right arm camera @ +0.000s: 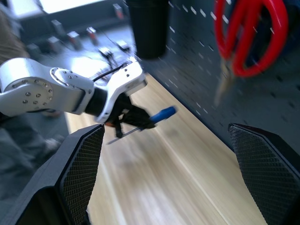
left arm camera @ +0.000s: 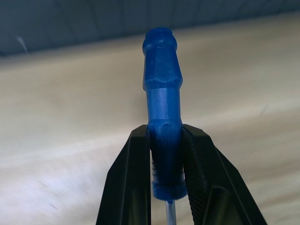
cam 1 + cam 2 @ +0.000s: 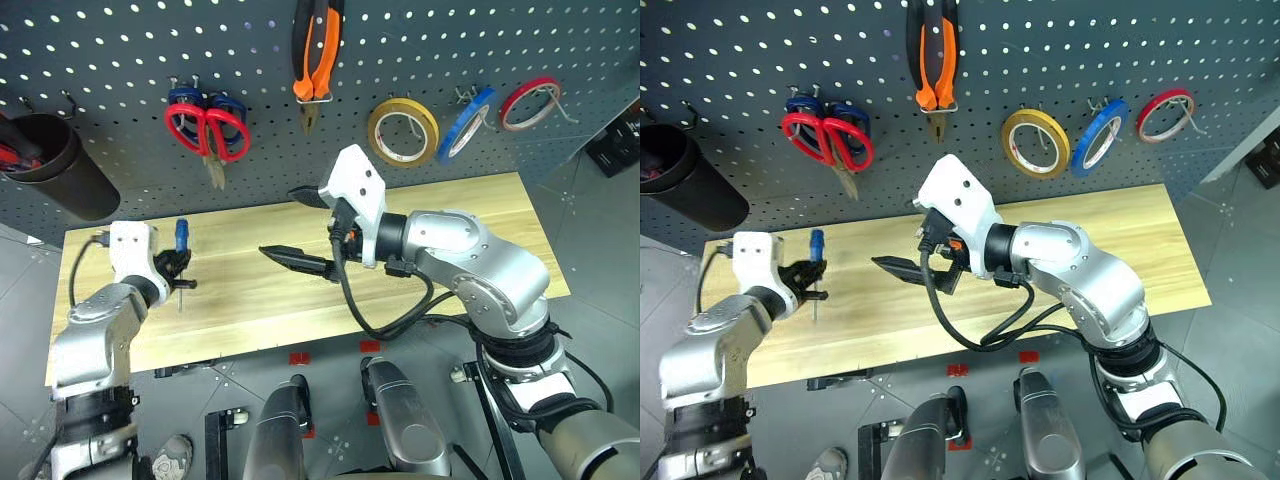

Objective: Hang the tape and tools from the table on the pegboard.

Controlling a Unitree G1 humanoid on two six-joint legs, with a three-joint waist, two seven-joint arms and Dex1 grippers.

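Gripping the blue-handled screwdriver [image 2: 162, 136] in my left claw [image 3: 178, 268] above the bench [image 3: 480, 215], right claw [image 3: 300, 228] open, I should carry it steadily to the far pegboard [image 3: 120, 60].

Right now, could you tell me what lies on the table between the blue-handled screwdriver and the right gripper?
Nothing: in the left eye view the table is bare wood between the blue-handled screwdriver, clamped in the left gripper, and the open right gripper.

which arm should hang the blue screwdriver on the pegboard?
Left, probably. The left gripper is already shut on the blue screwdriver, lifted off the table. The right gripper hangs open, holding nothing.
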